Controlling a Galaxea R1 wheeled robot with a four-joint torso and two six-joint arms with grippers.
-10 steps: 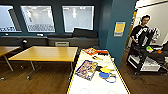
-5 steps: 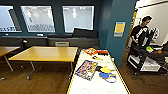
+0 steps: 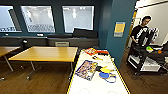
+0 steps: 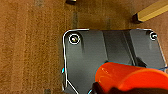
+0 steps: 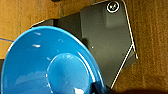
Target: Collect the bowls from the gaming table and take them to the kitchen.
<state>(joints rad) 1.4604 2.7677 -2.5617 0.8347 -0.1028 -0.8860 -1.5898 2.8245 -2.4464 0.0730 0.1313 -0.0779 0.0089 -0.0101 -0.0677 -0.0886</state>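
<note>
Over wooden floor (image 4: 30, 50), orange-red bowl (image 4: 130, 77) and blue bowl (image 5: 47, 65) fill wrist views

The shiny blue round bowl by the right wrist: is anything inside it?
Empty: the shiny blue round bowl shows only bare glossy inside.

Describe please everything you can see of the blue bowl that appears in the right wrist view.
The blue bowl is round, glossy and bright blue, looking like smooth plastic or glazed ware, with small white highlights on it. A wide flaring wall surrounds a sunken round centre, so it seems to show its inside. It sits close to the camera, in front of the robot's dark plate, above a brown wooden floor. A dark part meets its rim at one edge; how it is gripped cannot be made out.
</note>
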